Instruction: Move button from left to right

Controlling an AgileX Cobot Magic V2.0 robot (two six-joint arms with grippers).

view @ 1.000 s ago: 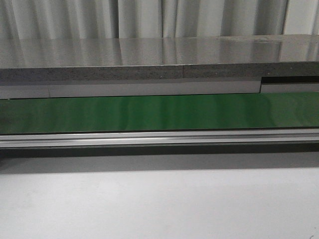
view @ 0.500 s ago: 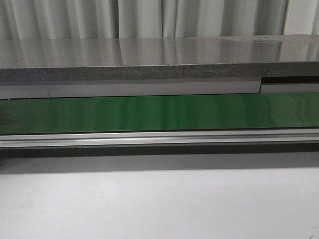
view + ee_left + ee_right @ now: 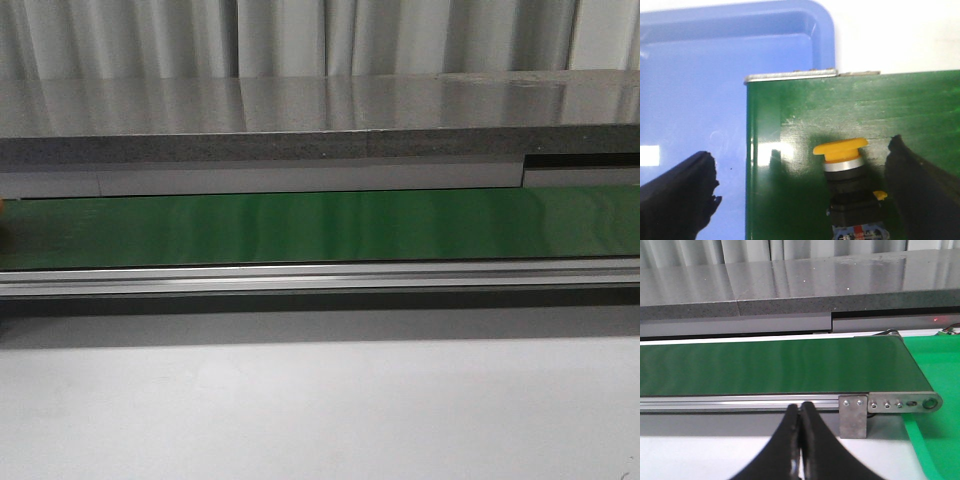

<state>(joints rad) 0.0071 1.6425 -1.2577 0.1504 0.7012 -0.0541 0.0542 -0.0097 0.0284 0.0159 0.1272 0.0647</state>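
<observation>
In the left wrist view we see the button (image 3: pixel 842 172) lying on the green belt (image 3: pixel 920 110), lower centre-right of the frame, yellow mushroom head up top w/ a silver collar under it, black body running down to the bottom edge where blue/red marks show. Our left gripper (image 3: pixel 805 195) is spread wide: one dark finger (image 3: pixel 677 197) sits lower left over the blue tray (image 3: pixel 700 90), the other at lower right just beside the button's body; we can't tell if it touches, but nothing is clamped. The belt's end has a thin metal strip (image 3: pixel 790 75) along its edge, approx upper centre, & the tray fills the left & upper left beyond it. In the right wrist view our right gripper (image 3: pixel 800 440) is at bottom centre, fingertips pressed together w/ nothing between them, over the pale table (image 3: pixel 700 457). Behind it the green belt runs across mid-frame w/ an aluminium rail (image 3: pixel 740 401) along its near side, ending at right in a metal bracket (image 3: pixel 855 415) & roller end; a bright green surface (image 3: pixel 935 370) fills the right edge. In the front view the belt spans mid-frame, a grey stone-look counter (image 3: pixel 300 115) above it, curtains (image 3: pixel 300 35) at top, the table below; no arm or button shows there, only a tiny orange speck at the far left edge, too small to tell.
</observation>
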